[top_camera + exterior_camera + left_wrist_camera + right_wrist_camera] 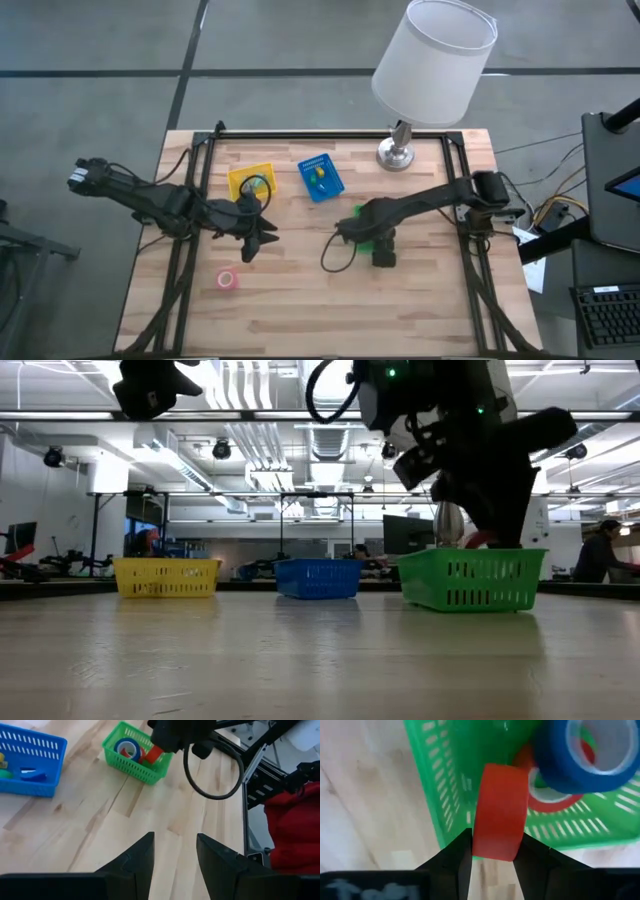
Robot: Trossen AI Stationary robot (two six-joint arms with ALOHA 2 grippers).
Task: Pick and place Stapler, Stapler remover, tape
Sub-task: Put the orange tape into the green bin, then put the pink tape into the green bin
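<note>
Between my right jaws, clenched on it, stands a red tape roll over the green slotted plastic basket; beyond lies a blue tape roll. My left jaws hang released. No writing reads.

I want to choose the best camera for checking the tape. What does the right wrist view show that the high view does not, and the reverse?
Only the right wrist view shows the right gripper shut on a red tape roll over the green basket, with a blue tape roll and another red one inside.

Only the high view shows the pink tape roll alone on the table, the yellow basket, the blue basket, the lamp and the left gripper.

Both show the wooden table.
</note>
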